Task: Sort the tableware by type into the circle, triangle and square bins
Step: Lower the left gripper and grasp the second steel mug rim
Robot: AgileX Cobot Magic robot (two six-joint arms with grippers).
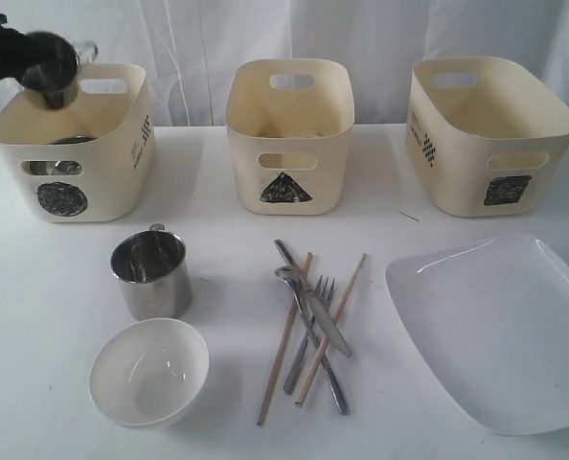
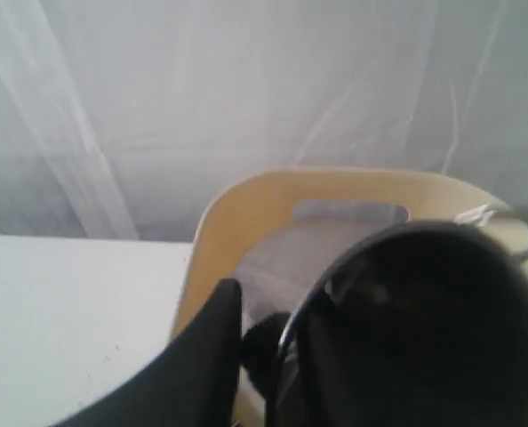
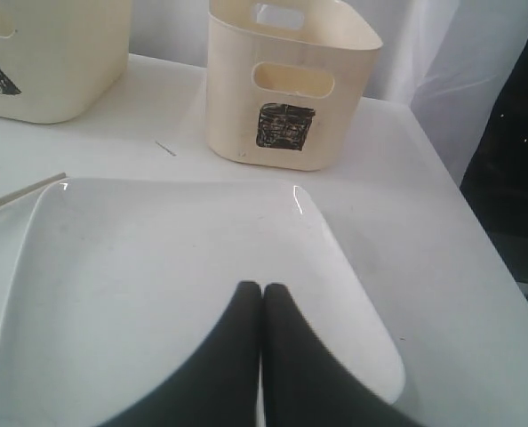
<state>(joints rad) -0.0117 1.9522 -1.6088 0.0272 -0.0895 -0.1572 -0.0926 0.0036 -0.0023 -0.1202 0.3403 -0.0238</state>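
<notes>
Stiff, slick steel mug (image 2: 406,329) is hanging at left gripper (image 1: 47,69) over circle bin (image 1: 112,163), likely rim-pinched, jaw state indeterminable; right gripper (image 3: 262,294) is sitting closed.

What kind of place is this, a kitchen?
Likely a staged test setup, not a kitchen: white curtain behind, plain white table, and the scribble-marked circle bin, triangle bin and square bin.

A white table (image 1: 45,316) fills the lower three quarters of the frame. A white curtain (image 1: 189,38) hangs in soft folds across the top, behind the table's far edge. A short thin dark mark (image 1: 408,217) lies on the table, right of centre. Something dark (image 3: 513,178) stands beyond the table's side edge, too dim to identify.
</notes>
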